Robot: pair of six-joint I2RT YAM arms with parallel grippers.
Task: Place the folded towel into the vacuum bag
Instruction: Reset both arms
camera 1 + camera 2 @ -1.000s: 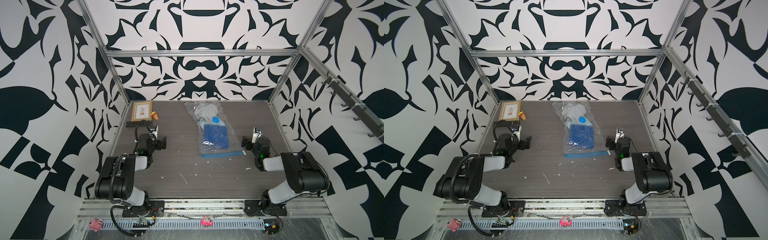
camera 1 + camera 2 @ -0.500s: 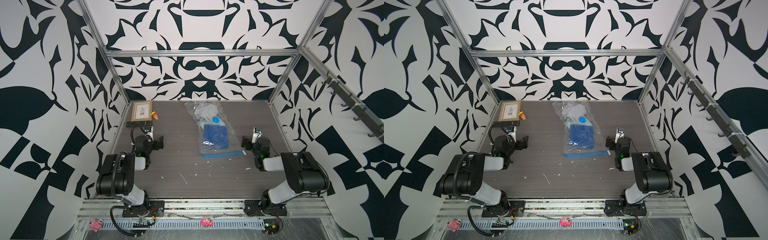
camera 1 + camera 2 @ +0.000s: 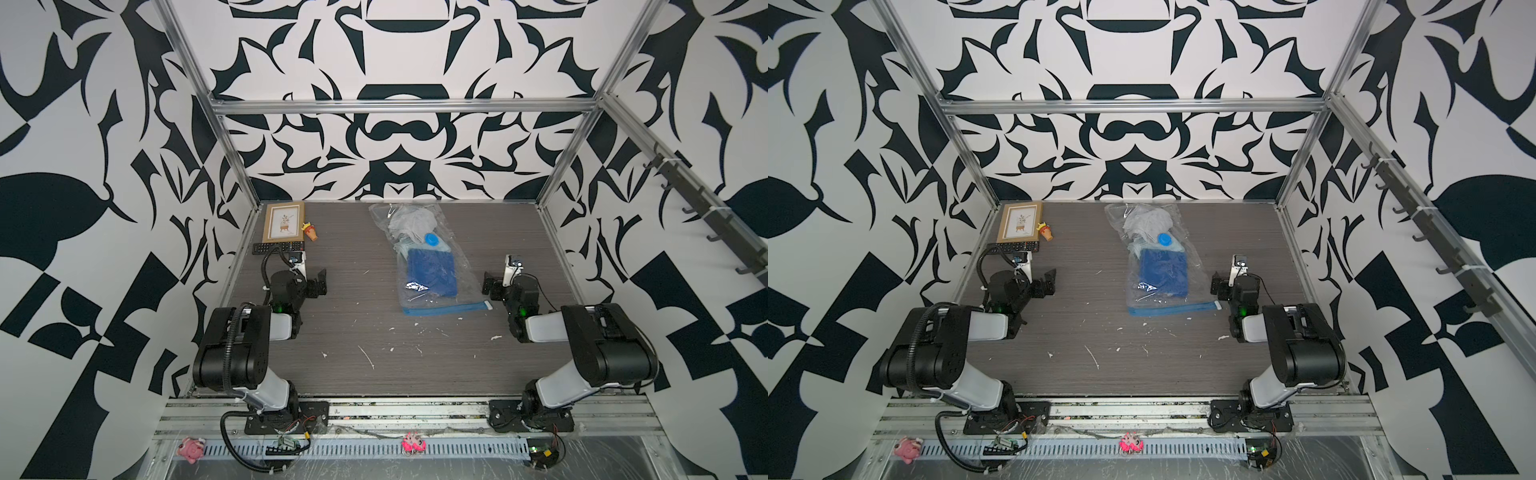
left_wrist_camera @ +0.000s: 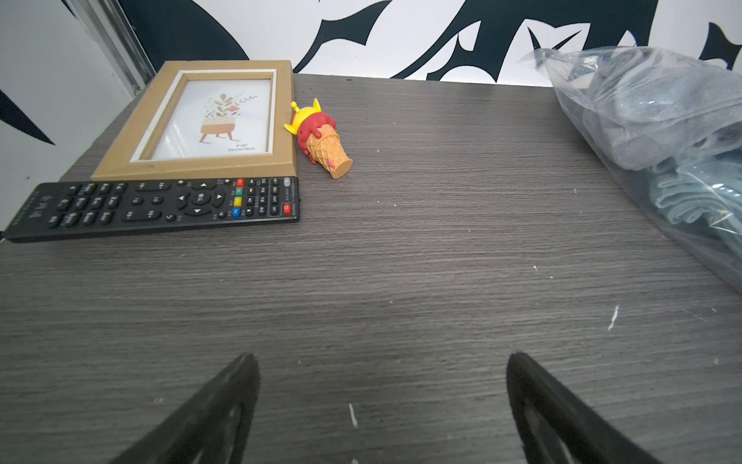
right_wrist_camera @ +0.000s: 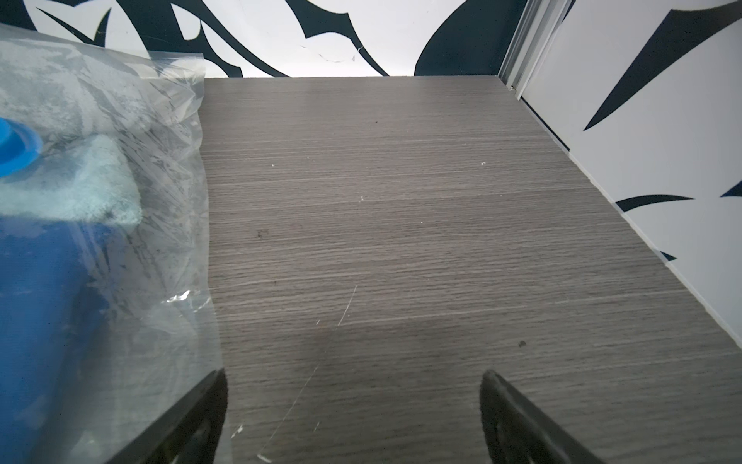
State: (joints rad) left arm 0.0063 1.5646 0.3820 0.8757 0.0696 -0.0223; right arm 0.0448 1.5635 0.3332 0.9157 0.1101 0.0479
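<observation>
The vacuum bag (image 3: 424,266) (image 3: 1152,291) lies flat at mid-table, clear and crinkly, with its blue zip strip (image 3: 446,308) at the near end and its round blue valve cap (image 3: 431,239) on top. A folded blue towel (image 3: 432,272) (image 3: 1165,272) (image 5: 48,301) sits inside it, behind the strip, with grey and pale-blue cloth deeper in. My left gripper (image 3: 316,283) (image 4: 383,357) rests open and empty low over the table, well left of the bag (image 4: 662,132). My right gripper (image 3: 492,284) (image 5: 354,375) is open and empty just right of the bag (image 5: 120,201), one fingertip at its edge.
A wooden picture frame (image 3: 284,222) (image 4: 200,120), a black remote (image 3: 276,248) (image 4: 152,207) and an ice-cream cone toy (image 3: 311,230) (image 4: 323,140) lie at the far left corner. White flecks dot the dark wood table (image 3: 374,340). Patterned walls enclose three sides.
The left wrist has shifted a little toward the left wall and settled low. The right arm, the bag and the towel have not moved. Both grippers stay open.
</observation>
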